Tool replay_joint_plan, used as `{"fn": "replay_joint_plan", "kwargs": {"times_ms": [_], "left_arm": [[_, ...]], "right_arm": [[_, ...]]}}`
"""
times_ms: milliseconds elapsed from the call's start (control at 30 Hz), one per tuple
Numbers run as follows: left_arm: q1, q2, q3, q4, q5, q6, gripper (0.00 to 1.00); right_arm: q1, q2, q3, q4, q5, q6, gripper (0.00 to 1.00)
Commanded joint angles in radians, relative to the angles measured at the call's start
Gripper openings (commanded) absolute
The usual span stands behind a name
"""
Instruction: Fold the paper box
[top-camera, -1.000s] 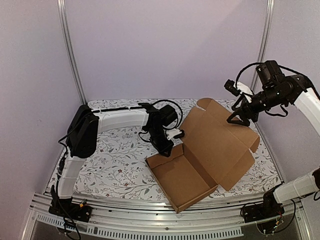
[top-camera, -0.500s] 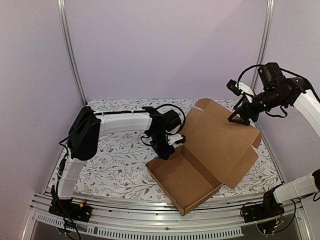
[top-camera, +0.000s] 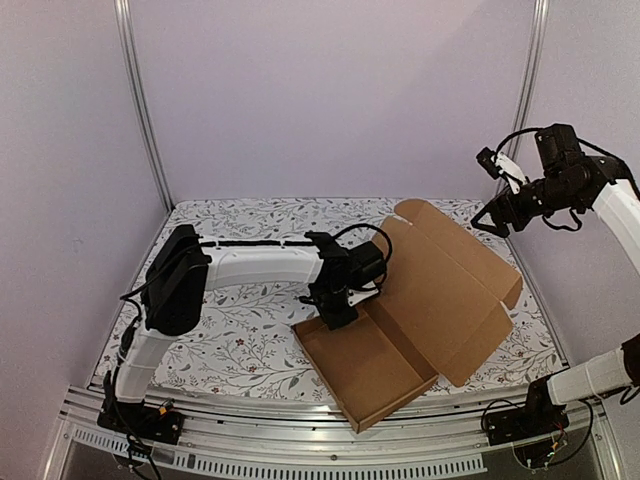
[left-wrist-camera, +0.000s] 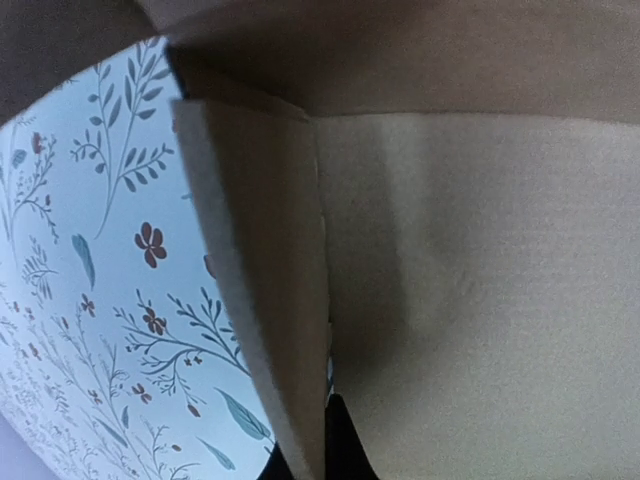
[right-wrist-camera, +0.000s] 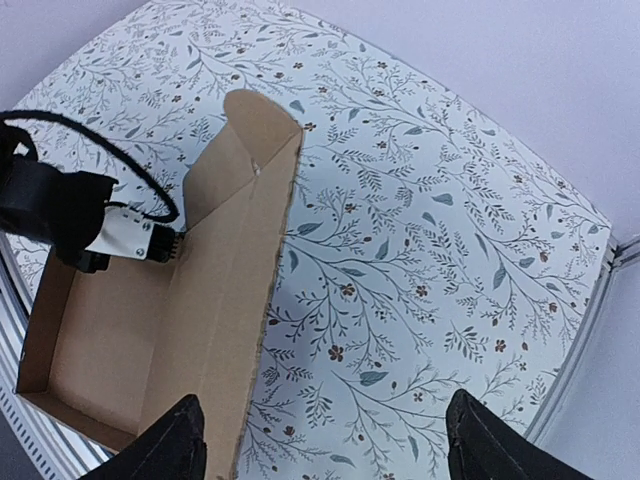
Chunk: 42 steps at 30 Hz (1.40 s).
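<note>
The paper box (left-wrist-camera: 470, 300) fills the view, one upright wall (left-wrist-camera: 265, 300) edging the floral table cover (left-wrist-camera: 90, 300).

Floral-patterned table cover (top-camera: 240, 320), plain lilac walls (top-camera: 330, 100), two metal corner posts (top-camera: 141, 100) behind.

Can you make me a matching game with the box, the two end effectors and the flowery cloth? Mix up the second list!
Things:
1. paper box
2. left end effector
3. right end effector
4. table cover

Descriptions:
A. open, up in the air
B. printed with leaves and flowers
C. brown, with its lid open
D. shut on a wall of the box

Pairs: 1-C, 2-D, 3-A, 4-B
</note>
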Motion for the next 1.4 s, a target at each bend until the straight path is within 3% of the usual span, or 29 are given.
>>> {"fn": "replay_joint_plan", "kwargs": {"times_ms": [0,67,267,467,567,767,933,1000,1067,1100,1267,1367], "left_arm": [[-0.037,0.042,-0.070,-0.010,-0.193,-0.008,0.00],[-0.028,-0.046,-0.155,0.098,-0.126,-0.027,0.00],[0.001,-0.380,-0.426,0.462,0.053,-0.021,0.00],[0.004,-0.567,-0.525,0.667,0.134,-0.023,0.00],[0.001,-0.625,-0.575,0.788,0.158,-0.052,0.00],[-0.009,-0.625,-0.588,0.902,0.092,-0.077,0.00],[-0.031,-0.572,-0.585,1.020,-0.035,-0.078,0.00],[-0.050,-0.528,-0.579,1.067,-0.124,-0.060,0.00],[-0.056,-0.483,-0.573,1.115,-0.148,-0.064,0.00],[-0.060,-0.464,-0.566,1.130,-0.164,-0.069,0.00],[-0.089,-0.427,-0.558,1.193,-0.336,-0.015,0.00],[-0.091,-0.456,-0.587,1.224,-0.365,0.010,0.00]], "right_arm": [[-0.182,0.008,0.004,0.069,-0.128,0.150,0.90],[-0.302,0.031,-0.011,0.103,-0.232,0.208,0.99],[-0.442,0.114,-0.062,0.170,-0.477,0.223,0.99],[-0.442,0.214,-0.156,0.304,-0.529,0.238,0.78],[-0.364,0.286,-0.175,0.313,-0.507,0.263,0.67],[-0.061,0.420,-0.091,0.165,-0.549,0.146,0.56],[0.126,0.538,0.025,-0.050,-0.806,0.038,0.50],[0.184,0.586,0.101,-0.285,-0.998,-0.123,0.50],[0.235,0.645,0.209,-0.686,-1.084,-0.402,0.51],[0.258,0.694,0.233,-0.749,-1.087,-0.594,0.52],[0.277,0.733,0.235,-0.763,-1.077,-0.630,0.52],[0.274,0.739,0.228,-0.762,-1.069,-0.636,0.52]]}}
